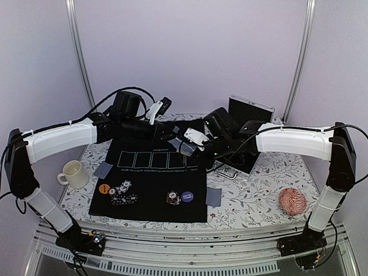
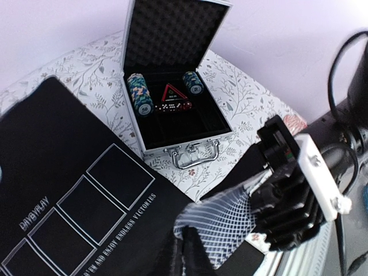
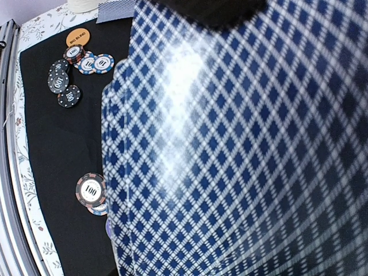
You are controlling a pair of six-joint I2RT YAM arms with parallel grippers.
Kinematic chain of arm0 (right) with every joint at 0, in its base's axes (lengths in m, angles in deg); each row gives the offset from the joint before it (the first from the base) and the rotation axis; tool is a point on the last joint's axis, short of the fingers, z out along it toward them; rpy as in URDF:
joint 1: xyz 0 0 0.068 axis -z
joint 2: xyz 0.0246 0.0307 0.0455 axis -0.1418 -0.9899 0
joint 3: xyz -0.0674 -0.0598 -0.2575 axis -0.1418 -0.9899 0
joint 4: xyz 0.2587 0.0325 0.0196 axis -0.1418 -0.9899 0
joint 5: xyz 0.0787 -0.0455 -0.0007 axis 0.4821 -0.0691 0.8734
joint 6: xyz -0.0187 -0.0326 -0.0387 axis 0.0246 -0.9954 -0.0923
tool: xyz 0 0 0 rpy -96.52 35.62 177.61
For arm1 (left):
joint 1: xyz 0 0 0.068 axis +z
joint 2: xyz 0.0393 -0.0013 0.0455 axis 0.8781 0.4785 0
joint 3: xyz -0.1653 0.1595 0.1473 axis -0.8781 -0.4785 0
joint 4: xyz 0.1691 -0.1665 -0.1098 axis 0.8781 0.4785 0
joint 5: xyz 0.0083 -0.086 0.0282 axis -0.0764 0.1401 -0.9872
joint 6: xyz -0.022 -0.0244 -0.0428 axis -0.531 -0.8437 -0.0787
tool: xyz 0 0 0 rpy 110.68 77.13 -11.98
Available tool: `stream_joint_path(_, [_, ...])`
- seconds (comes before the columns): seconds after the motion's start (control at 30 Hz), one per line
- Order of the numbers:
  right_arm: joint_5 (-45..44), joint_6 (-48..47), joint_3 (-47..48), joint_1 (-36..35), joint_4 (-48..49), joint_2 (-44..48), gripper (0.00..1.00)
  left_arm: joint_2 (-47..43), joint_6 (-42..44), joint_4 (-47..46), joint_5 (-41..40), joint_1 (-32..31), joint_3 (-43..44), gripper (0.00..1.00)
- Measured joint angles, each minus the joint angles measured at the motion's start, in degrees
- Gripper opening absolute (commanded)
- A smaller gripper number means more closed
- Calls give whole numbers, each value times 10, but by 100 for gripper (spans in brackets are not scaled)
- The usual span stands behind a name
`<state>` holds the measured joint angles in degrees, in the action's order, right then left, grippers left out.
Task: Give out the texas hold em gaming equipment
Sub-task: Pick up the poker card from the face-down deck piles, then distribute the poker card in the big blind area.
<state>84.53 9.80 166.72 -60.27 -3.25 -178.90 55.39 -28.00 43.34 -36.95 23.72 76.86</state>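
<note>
Over the back of the black poker mat [image 1: 149, 172] my two grippers meet. My right gripper [image 1: 194, 142] is shut on a fanned pack of blue-diamond-backed playing cards [image 3: 230, 149], which fill the right wrist view and hide its fingers. My left gripper [image 2: 187, 251] is shut on the near corner of the top card [image 2: 224, 227]. The other end of that card is still in the right gripper [image 2: 264, 221]. On the mat lie an orange button [image 1: 104, 188], chip stacks [image 1: 122, 187] [image 1: 173, 198] and a purple button [image 1: 187, 196]. Single cards [image 1: 103, 169] [image 1: 213, 196] lie at the mat's left and right edges.
An open silver case [image 2: 190, 144] to the right of the mat holds more chips [image 2: 140, 94] and dice. A cream mug [image 1: 73, 173] stands left of the mat. A red patterned disc [image 1: 292, 200] lies at the right on the floral tablecloth.
</note>
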Motion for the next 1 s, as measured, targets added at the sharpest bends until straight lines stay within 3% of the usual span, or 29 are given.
stream_joint_path(0.43, [10, -2, -20, 12, 7, 2, 37, -22, 4, 9, 48, 28, -8, 0])
stream_joint_path(0.67, [24, -1, -45, 41, 17, 19, 37, -62, 28, 59, 64, 103, -1, 0])
stream_joint_path(0.77, [28, -2, -50, 51, 23, 22, 37, -77, 75, 104, 10, 144, 22, 0])
stream_joint_path(0.9, [35, -2, -60, 58, 34, 24, 37, -90, 182, 123, -153, 169, 26, 0])
stream_joint_path(1.0, [43, -5, -69, 60, 40, 29, 37, -96, 295, 92, -269, 173, -23, 0])
